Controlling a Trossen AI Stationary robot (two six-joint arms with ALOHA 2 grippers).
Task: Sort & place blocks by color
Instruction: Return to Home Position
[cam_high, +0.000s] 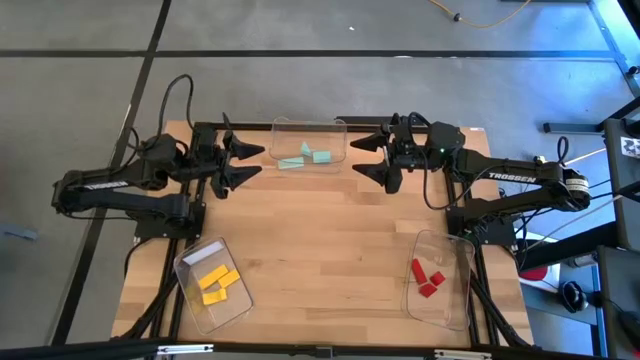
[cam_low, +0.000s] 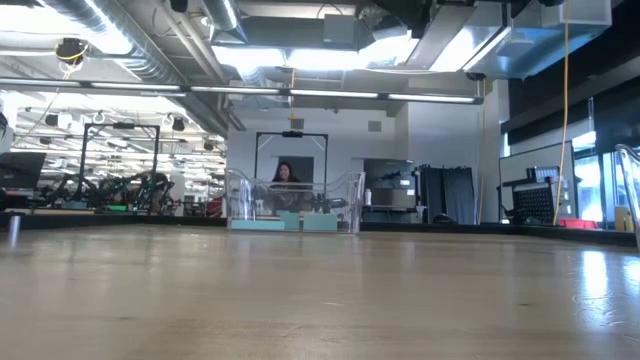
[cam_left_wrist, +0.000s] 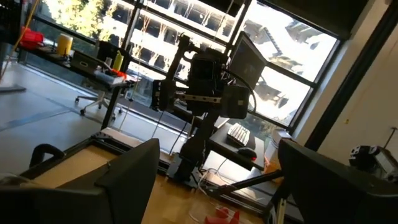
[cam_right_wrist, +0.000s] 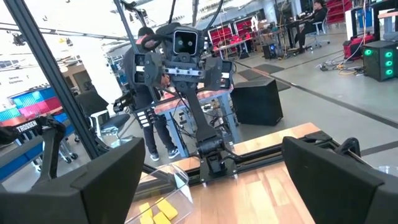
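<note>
In the high view, mint-green blocks (cam_high: 307, 157) lie in the clear bin at the table's far edge, yellow blocks (cam_high: 218, 284) in the near-left bin, red blocks (cam_high: 427, 279) in the near-right bin. In the low view the green blocks (cam_low: 290, 222) sit low in the far bin. My left gripper (cam_high: 250, 161) hangs open left of the far bin, pointing right. My right gripper (cam_high: 368, 159) hangs open right of that bin, pointing left. Both hold nothing. The right wrist view shows yellow blocks (cam_right_wrist: 157, 211); the left wrist view shows red blocks (cam_left_wrist: 221, 216).
Three clear plastic bins stand on the wooden table: far centre (cam_high: 310, 125), near left (cam_high: 190, 262), near right (cam_high: 462, 283). The bare table middle (cam_high: 330, 235) lies between them. A person (cam_low: 285, 175) shows in the room beyond the far bin.
</note>
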